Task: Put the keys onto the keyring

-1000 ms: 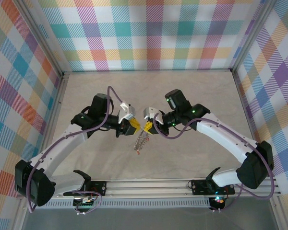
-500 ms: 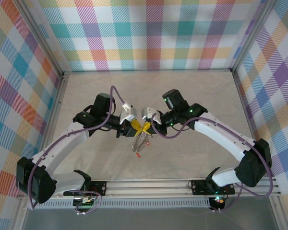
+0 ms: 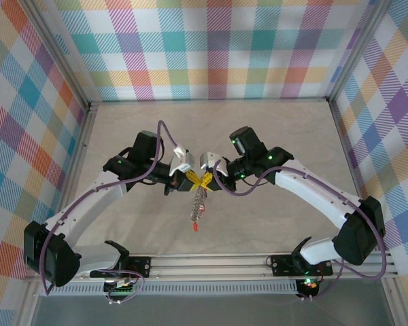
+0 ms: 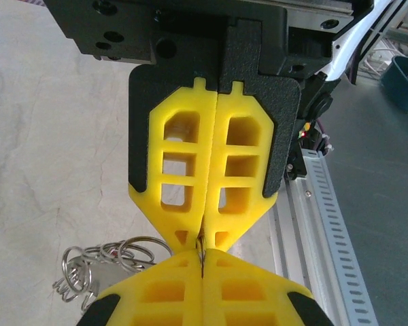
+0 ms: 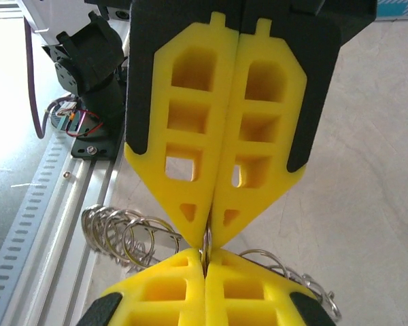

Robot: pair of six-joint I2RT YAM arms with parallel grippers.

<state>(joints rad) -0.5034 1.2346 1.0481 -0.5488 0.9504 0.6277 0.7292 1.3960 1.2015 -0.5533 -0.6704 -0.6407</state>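
Near the middle of the table (image 3: pixel 272 136), the left gripper (image 3: pixel 191 178) and the right gripper (image 3: pixel 206 180) were set nose to nose, the left one reaching in from 8 o'clock and the right one from 4 o'clock. Both were squeezed all the way shut, with no gap left between the yellow fingers (image 4: pixel 251 275). A thin bit of silver wire was seen nipped between the tips in both wrist views, so the keyring (image 3: pixel 199 204) was judged to be held by both at once, at two spots just beside each other. Which loop was caught could not be told. The rest of the keyring was left to dangle from the tips toward 6 o'clock, with a small red bit, likely a key (image 3: pixel 196 228), at its very bottom. Whether that end touched the table could not be told. From the left wrist, shiny loops were seen bunched at 8 o'clock of the tips. From the right wrist, loops were spread out to 9 o'clock and 4 o'clock. The ring was likely held in two close places so that the wire could be pulled apart a little and a gap made for a key to be slid in. Only a tiny gap would be made, and the thin wire could easily be let slip. How many keys were on the ring could not be told.
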